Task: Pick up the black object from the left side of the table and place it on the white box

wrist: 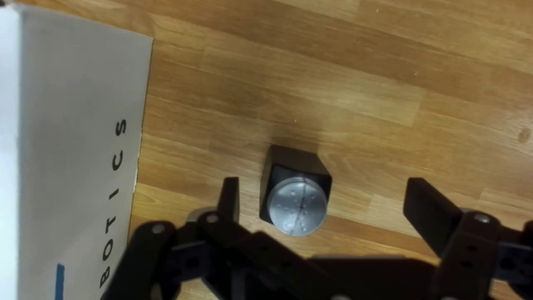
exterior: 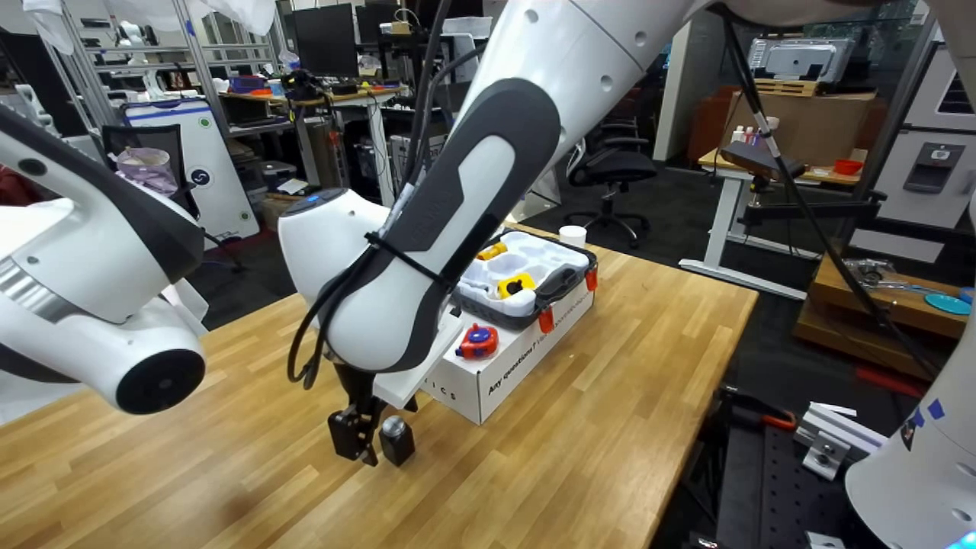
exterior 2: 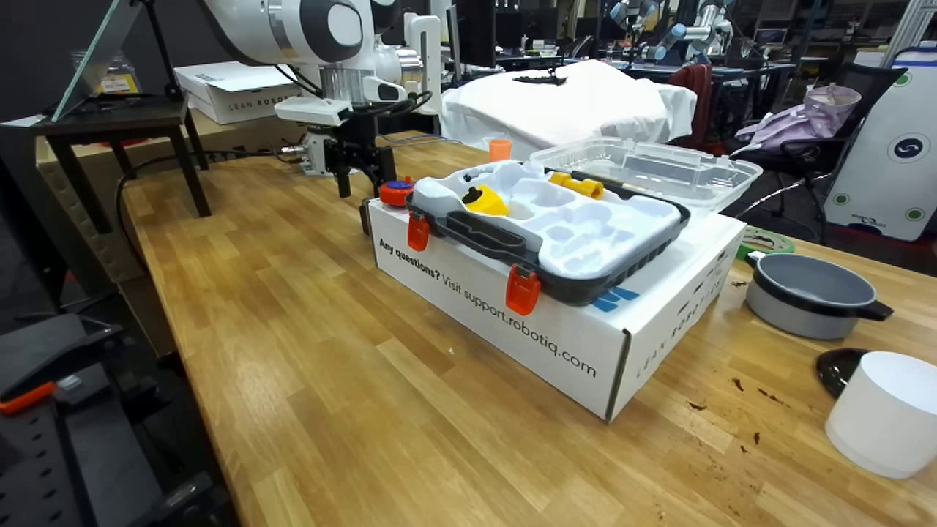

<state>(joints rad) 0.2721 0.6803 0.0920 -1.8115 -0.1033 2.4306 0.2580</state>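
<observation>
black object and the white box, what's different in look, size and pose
Size: the black object is far smaller than the white box.
Look: the black object has a round silver top; the white box has printed lettering.
Pose: the black object stands upright; the white box lies flat beneath an open case.
Both rest on the wooden table.

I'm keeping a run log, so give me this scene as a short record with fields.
target: black object, silver-topped, upright on the table
tool: gripper, jaws open, black object showing between them in the wrist view, gaps both sides
destination: white box, apart from the black object
on destination: open case, red-and-blue piece
nearby: gray pan, white cup
status: not yet lifted
</observation>
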